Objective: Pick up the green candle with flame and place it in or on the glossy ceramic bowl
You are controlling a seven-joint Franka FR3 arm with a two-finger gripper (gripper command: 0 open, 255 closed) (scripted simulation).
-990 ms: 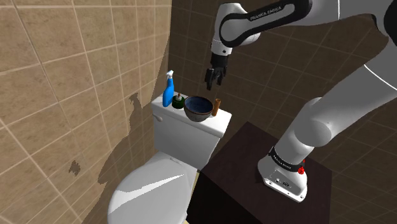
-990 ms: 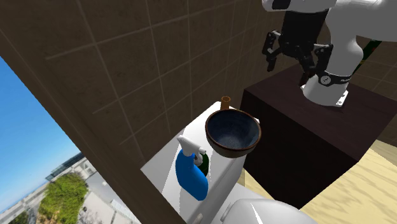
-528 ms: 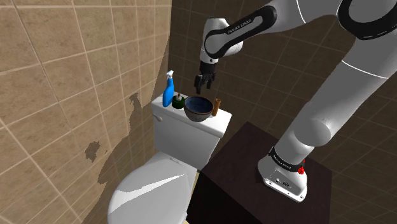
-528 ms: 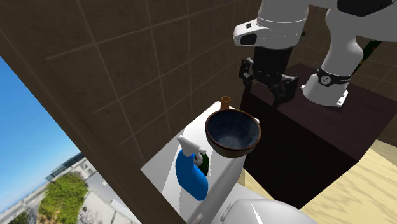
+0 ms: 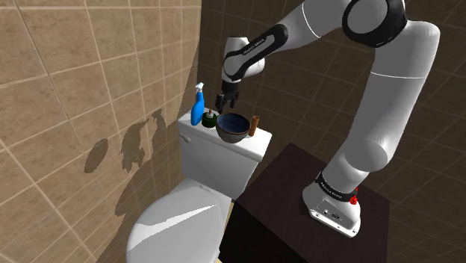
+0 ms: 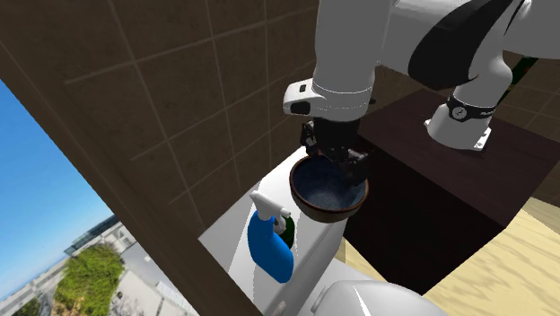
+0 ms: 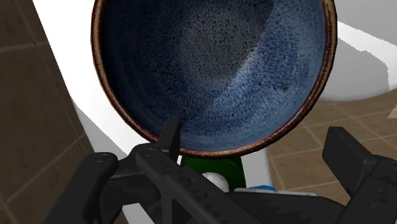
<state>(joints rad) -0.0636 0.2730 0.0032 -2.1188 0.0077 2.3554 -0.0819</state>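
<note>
A round bowl sits on the white lid of a toilet tank. The bowl is empty. Its inside is glossy, speckled dark blue, paler toward one side, with a thin brown rim. The black gripper hangs just above the bowl's rim, on the side nearest a green candle. Its two fingers stand wide apart and hold nothing.

The candle stands on the tank lid between the bowl and a blue spray bottle with a white nozzle, close beside both. It is dark green, squat and rounded. It seems to stand upright with its tip pointing up, though it is small and partly hidden by the bottle in the second exterior view. A short brown cylinder stands upright on the bowl's other side.
</note>
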